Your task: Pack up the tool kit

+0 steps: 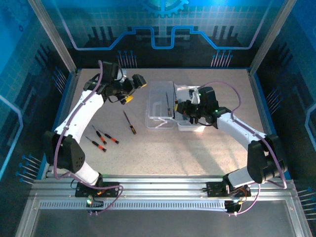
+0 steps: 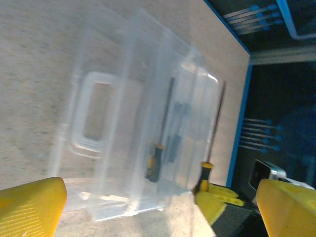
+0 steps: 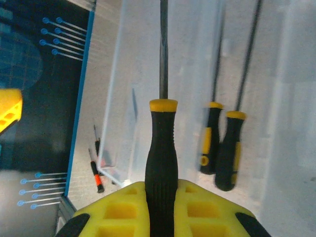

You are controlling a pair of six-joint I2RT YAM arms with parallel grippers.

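Observation:
The clear plastic case (image 1: 160, 106) lies open in the middle of the table, handle (image 2: 96, 116) toward the left. A black-and-yellow screwdriver (image 2: 157, 160) rests inside it; in the right wrist view two such handles (image 3: 210, 143) (image 3: 229, 153) show side by side. My right gripper (image 1: 190, 111) hangs over the case's right half, shut on another black-and-yellow screwdriver (image 3: 162, 148), shaft pointing away from the fingers. My left gripper (image 1: 133, 89) hovers left of the case, open, its yellow fingers (image 2: 29, 207) far apart with nothing between them.
Loose on the table left of the case lie a black-and-yellow screwdriver (image 1: 129, 122) and three small red-and-black ones (image 1: 100, 134) (image 1: 111, 138) (image 1: 95, 143). Blue walls close the table at the back and both sides.

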